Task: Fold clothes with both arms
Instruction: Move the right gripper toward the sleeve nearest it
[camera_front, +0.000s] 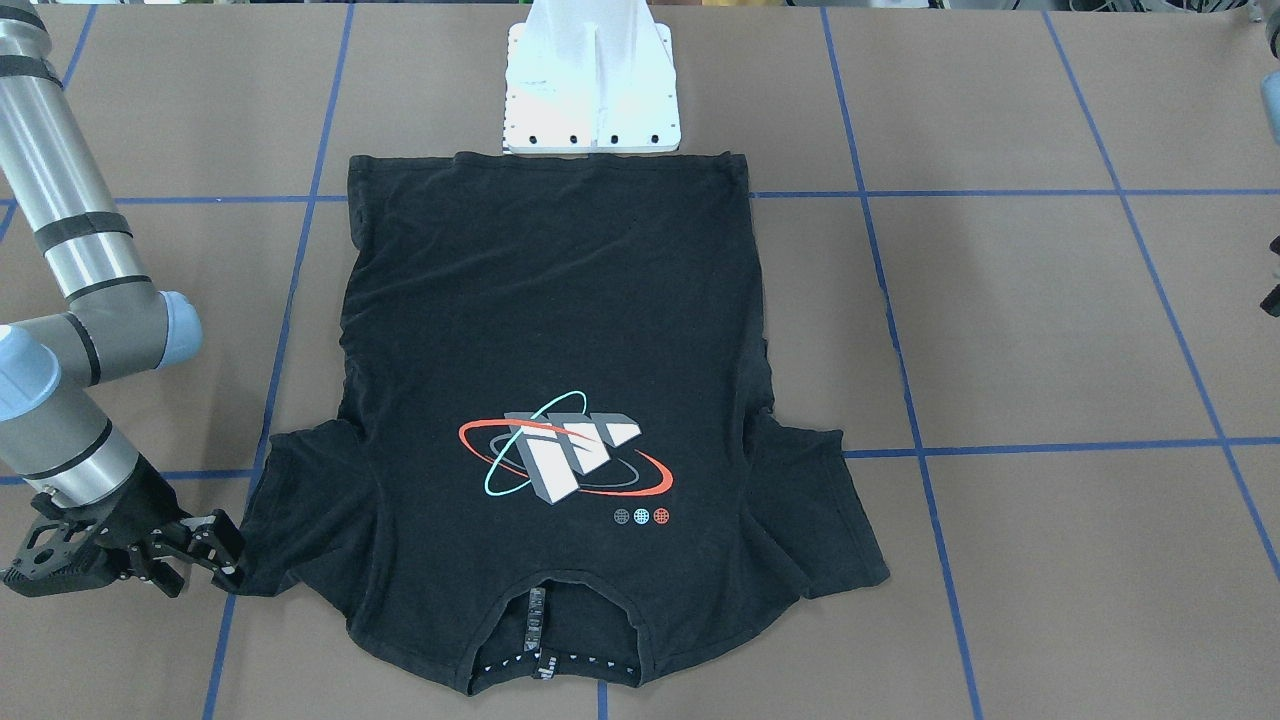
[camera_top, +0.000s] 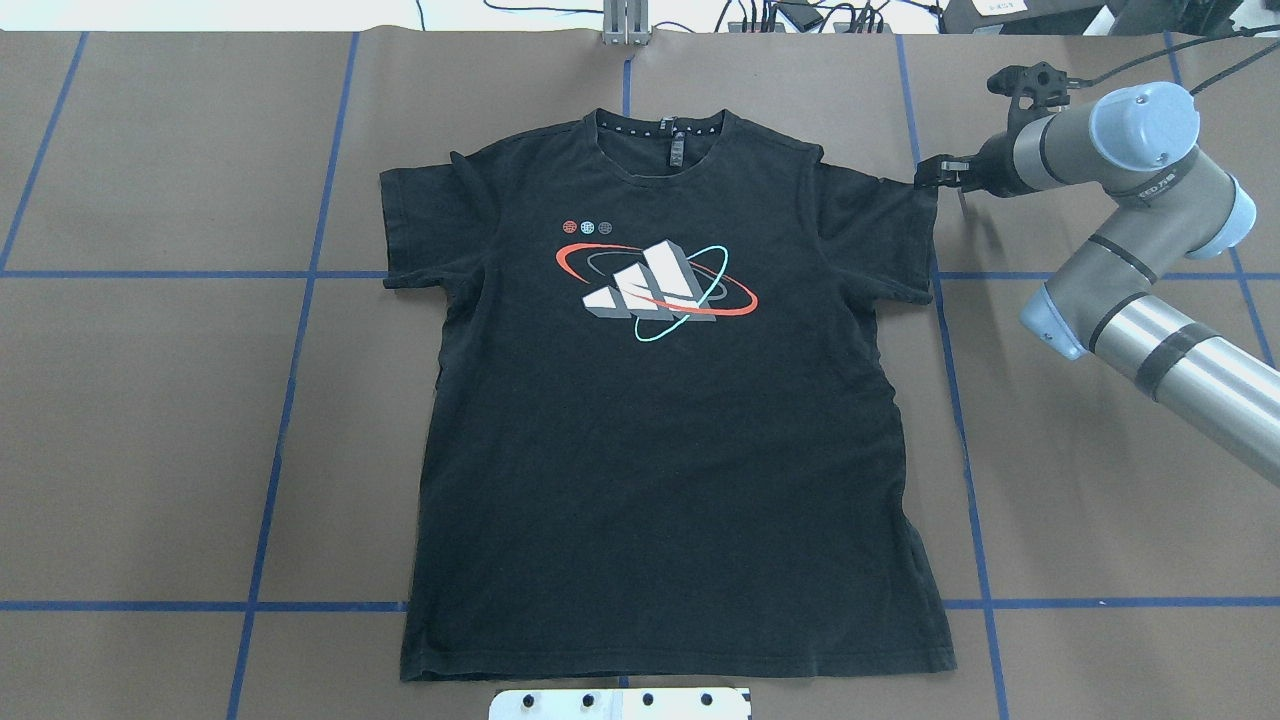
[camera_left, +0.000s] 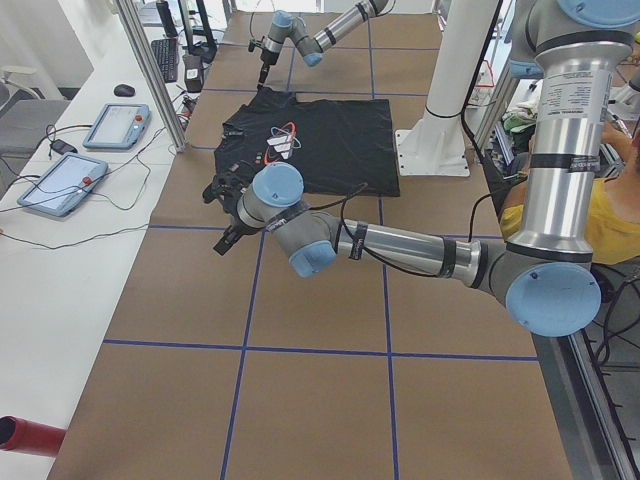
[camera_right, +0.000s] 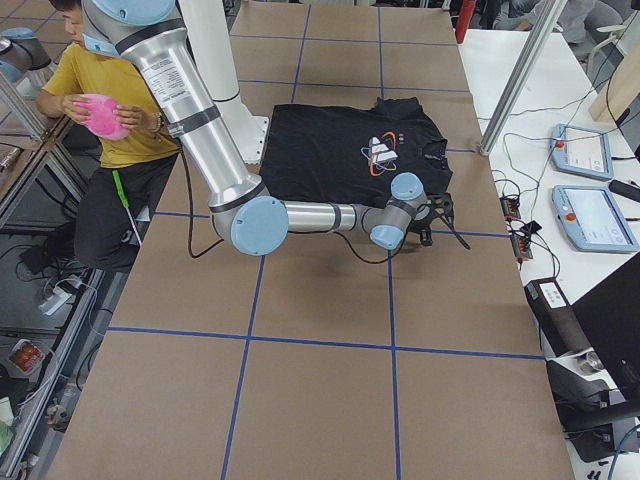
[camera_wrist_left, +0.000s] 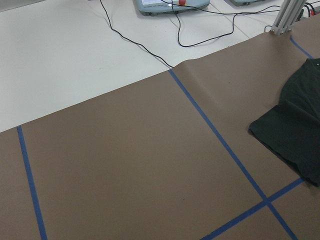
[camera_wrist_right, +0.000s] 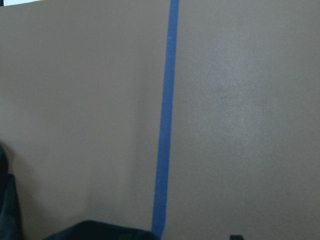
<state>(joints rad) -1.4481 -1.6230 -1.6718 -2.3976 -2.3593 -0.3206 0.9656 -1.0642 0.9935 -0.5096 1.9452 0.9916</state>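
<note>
- The black T-shirt (camera_top: 660, 450) lay flat on the brown table (camera_top: 150, 400) with the graphic up. Its nearest sleeve (camera_top: 880, 240) was directly in front of the right gripper (camera_top: 925, 176).
- This gripper was low, with its fingertips at the outer corner of that sleeve, touching it or almost touching. It was closing but had not yet pinched the cloth. Its wrist view gave me only table, a blue tape line (camera_wrist_right: 165, 125) and a little dark cloth at the bottom edge.
- I judged that it was put there because the sleeve corner is a thin free edge, easy to pinch, and a good place to start a fold inward.
- The left gripper (camera_left: 225, 205) hung over bare table, with the other sleeve (camera_wrist_left: 295, 135) off to one side and apart from it. I saw it only from the side, but it was open.
- In my judgement no fold was made yet. The left gripper needed to reach its sleeve first, otherwise one arm alone could drag the shirt skew.
</note>
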